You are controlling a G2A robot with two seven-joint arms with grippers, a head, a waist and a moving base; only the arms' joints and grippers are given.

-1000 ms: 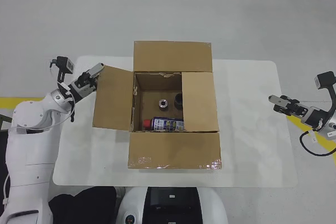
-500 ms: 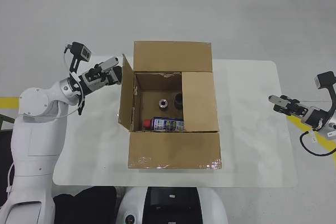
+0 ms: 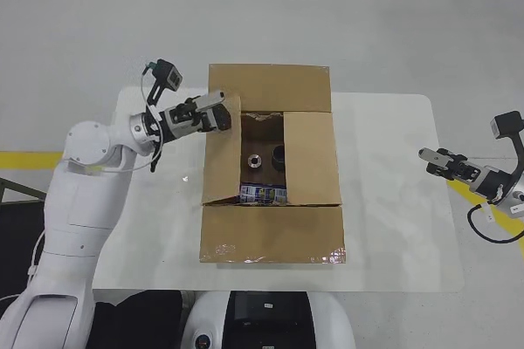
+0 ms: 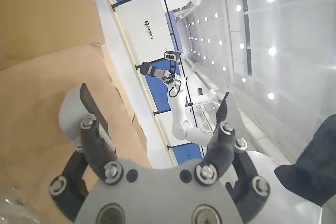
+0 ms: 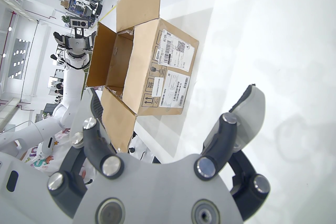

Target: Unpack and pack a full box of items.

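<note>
My left fingers [image 3: 211, 99] are spread open and grip nothing. They sit at the far top corner of the left flap [image 3: 220, 153], with one finger lying along its outer face, touching it as far as I can judge. That flap stands tilted in over the box [image 3: 247, 127], partway between upright and flat. The box is in the middle of the bench [image 3: 393, 253].

The right flap [image 3: 310, 157] already lies flat over the opening. The far flap [image 3: 269, 87] and the near flap [image 3: 271, 234] are both folded outward, so neither has been done.

Through the gap between the side flaps I see a can [image 3: 264, 193] lying on its side against the near wall, half hidden under the left flap. Farther in, a grey part [image 3: 254, 160] and a black part [image 3: 278, 157] stand side by side on the box floor. Every item I can see is inside the box.

I judge that I am in the closing stage: goods in, one side flap down, the second on its way. What is left is to press the left flap flat, then fold the far and near flaps over it. I cannot tell whether the box holds its full load.

My right fingers [image 3: 428, 157] are open and empty, held over the bench's right edge, well apart from the box.
</note>
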